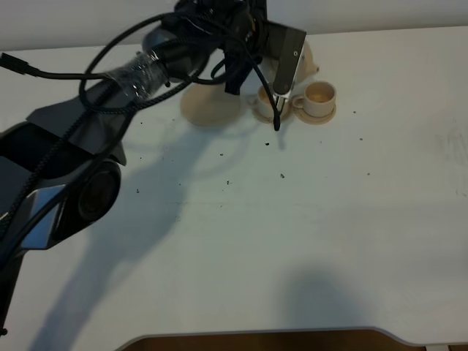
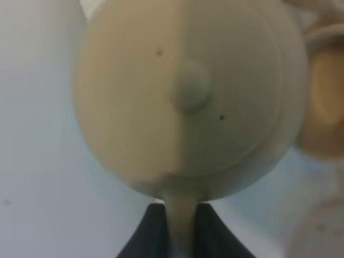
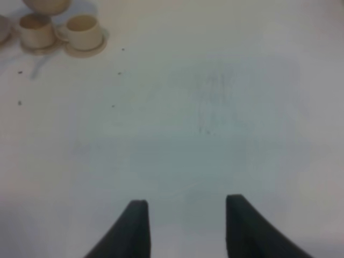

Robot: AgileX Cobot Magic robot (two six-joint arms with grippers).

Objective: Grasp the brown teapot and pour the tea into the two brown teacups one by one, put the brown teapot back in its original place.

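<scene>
My left claw (image 2: 181, 210) is clamped on the loop handle of the brown teapot (image 2: 188, 97), with its dark fingers (image 2: 141, 239) one on each side. The pot pretty much fills that wrist view, lid knob facing the camera.

From the high camera, my left arm (image 1: 131, 80) reaches over to the far middle of the table (image 1: 307, 241). Only a tan sliver of the pot peeks out past the arm, just on the far side of the two brown teacups (image 1: 319, 99).

The cups sit side by side on their little saucers, the left one half hidden by my arm (can't tell what's in either). The wide saucer (image 1: 210, 107) sits just left of the cups, and the pot is off it. Dark specks (image 1: 282, 175) dot the table on the near side of the cups.

My right claw (image 3: 185, 226) hangs spread wide over the table, well apart from the cups, gripping nothing.
</scene>
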